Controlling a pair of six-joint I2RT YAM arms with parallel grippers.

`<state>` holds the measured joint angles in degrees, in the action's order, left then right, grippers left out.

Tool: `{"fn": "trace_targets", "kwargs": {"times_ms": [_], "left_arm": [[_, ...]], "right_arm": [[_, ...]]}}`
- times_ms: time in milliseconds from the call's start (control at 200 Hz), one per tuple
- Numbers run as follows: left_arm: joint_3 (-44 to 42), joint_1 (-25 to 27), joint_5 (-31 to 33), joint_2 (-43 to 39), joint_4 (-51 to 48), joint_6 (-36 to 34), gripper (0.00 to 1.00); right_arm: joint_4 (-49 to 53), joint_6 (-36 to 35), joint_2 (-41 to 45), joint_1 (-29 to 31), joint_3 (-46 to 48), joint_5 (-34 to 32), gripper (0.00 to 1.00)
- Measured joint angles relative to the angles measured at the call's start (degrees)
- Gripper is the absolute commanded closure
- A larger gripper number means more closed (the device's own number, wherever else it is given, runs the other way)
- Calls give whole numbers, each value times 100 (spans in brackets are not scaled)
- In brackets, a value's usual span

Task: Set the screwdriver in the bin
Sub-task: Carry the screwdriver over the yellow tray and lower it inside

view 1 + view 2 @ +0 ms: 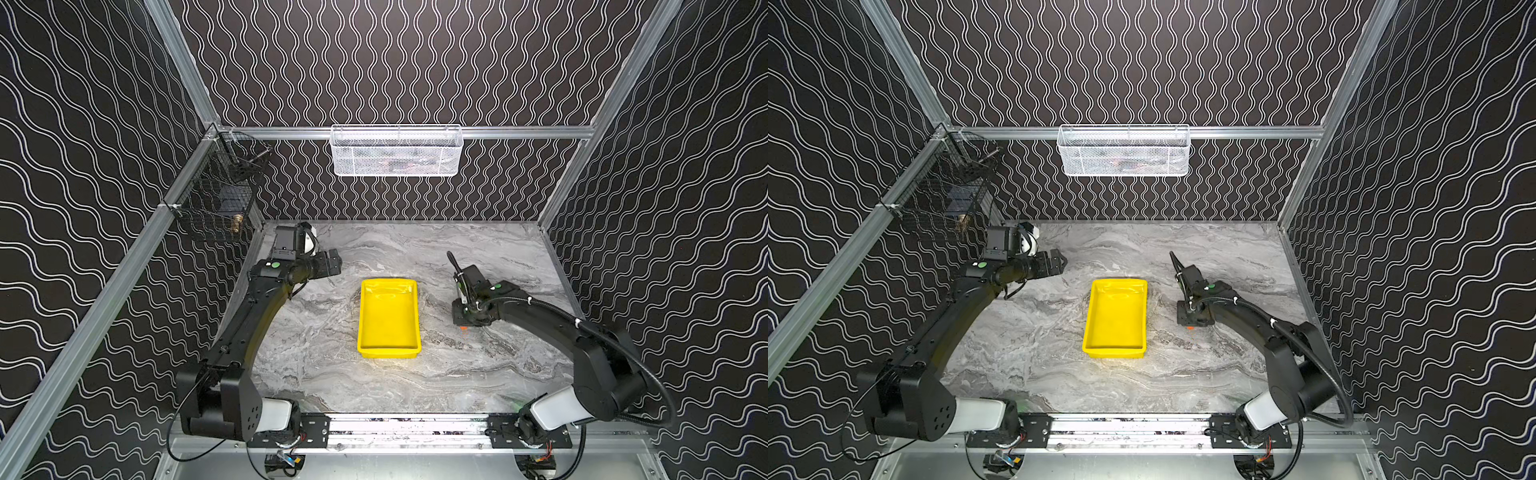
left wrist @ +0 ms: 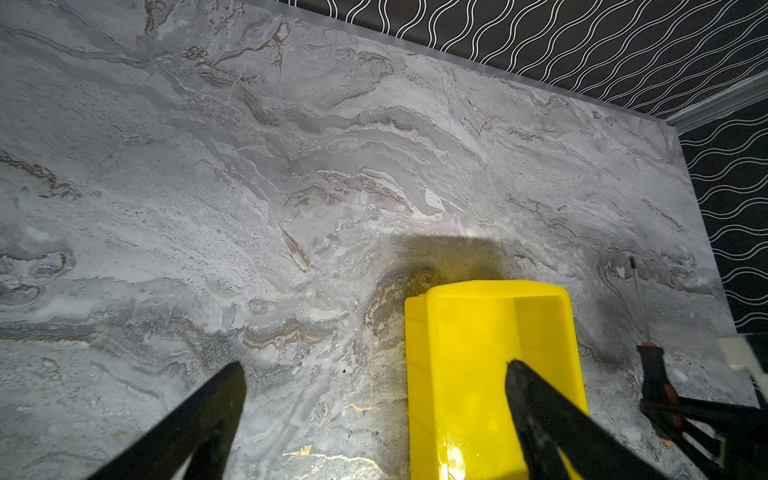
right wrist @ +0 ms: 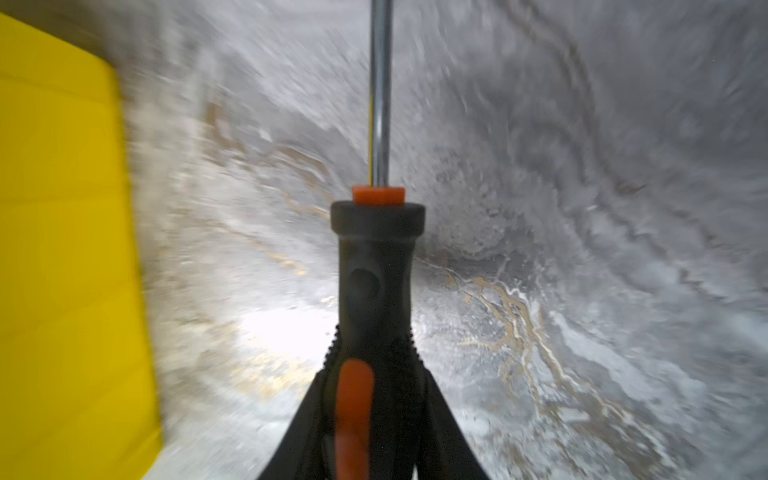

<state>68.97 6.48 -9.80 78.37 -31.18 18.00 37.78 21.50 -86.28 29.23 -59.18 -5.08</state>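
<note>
The screwdriver [image 3: 376, 266] has a black handle with an orange stripe and a thin metal shaft pointing toward the back wall. My right gripper [image 3: 376, 386] is shut on its handle, to the right of the bin. In both top views only its orange end cap [image 1: 463, 328] [image 1: 1190, 328] shows below the right gripper [image 1: 464, 321] [image 1: 1192, 321]. The left wrist view shows the screwdriver [image 2: 651, 370] low over the table. The yellow bin [image 1: 388, 320] [image 1: 1115, 320] [image 2: 478, 353] [image 3: 62, 249] stands empty mid-table. My left gripper [image 1: 337, 262] [image 1: 1062, 262] [image 2: 374, 365] is open, beyond the bin's far left corner.
A white mesh basket [image 1: 397, 151] hangs on the back wall. A black wire basket [image 1: 216, 199] hangs on the left wall near the left arm's wrist. Patterned walls close in the marble table [image 1: 478, 374] on three sides.
</note>
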Motion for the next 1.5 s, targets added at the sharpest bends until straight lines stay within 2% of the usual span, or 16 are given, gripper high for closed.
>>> {"fn": "trace_targets", "kwargs": {"times_ms": [130,280,636,906,1501], "left_arm": [[13,-37,2,-7,-9,0,1],[13,-74,2,-68,-22,-2,1],[-109,-81,94,-479,-20,31,1],[-450,-81,365,-791,-22,155,1],[-579,-83,356,-664,42,155,1]], "right_arm": [[256,-160,98,293,-699,-61,93],[514,-407,-92,925,-1325,-42,94],[546,-501,-918,2164,-1917,79,93],[420,-396,-1443,2527,-1947,162,92],[302,-197,-2186,2575,-2011,149,83]]}}
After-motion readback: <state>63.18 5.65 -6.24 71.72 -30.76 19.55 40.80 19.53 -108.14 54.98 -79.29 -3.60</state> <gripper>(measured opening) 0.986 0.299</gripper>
